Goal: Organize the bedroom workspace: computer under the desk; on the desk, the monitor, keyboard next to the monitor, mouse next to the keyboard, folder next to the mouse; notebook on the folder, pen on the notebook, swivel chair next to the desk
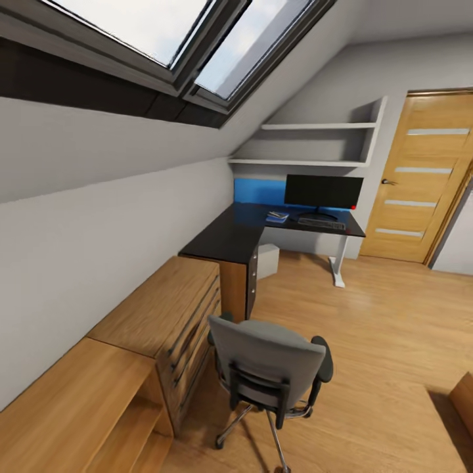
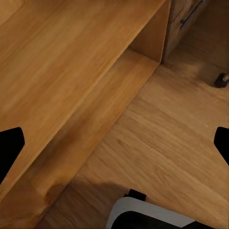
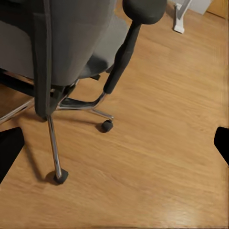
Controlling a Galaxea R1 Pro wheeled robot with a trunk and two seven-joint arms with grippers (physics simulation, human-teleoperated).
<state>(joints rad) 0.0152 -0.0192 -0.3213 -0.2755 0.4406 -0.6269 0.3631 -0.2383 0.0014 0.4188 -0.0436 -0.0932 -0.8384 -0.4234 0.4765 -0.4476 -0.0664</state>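
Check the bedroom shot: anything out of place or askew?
The swivel chair stands away from the desk, beside the wooden drawer unit, its back to the camera. On the desk, the monitor is upright and the keyboard lies before it. Nothing looks spilled or damaged.

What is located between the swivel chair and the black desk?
In the head view, only bare wood floor separates the swivel chair from the desk.

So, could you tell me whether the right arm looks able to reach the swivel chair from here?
Probably yes: the swivel chair sits close ahead of the right gripper, only bare floor between, fingers spread.
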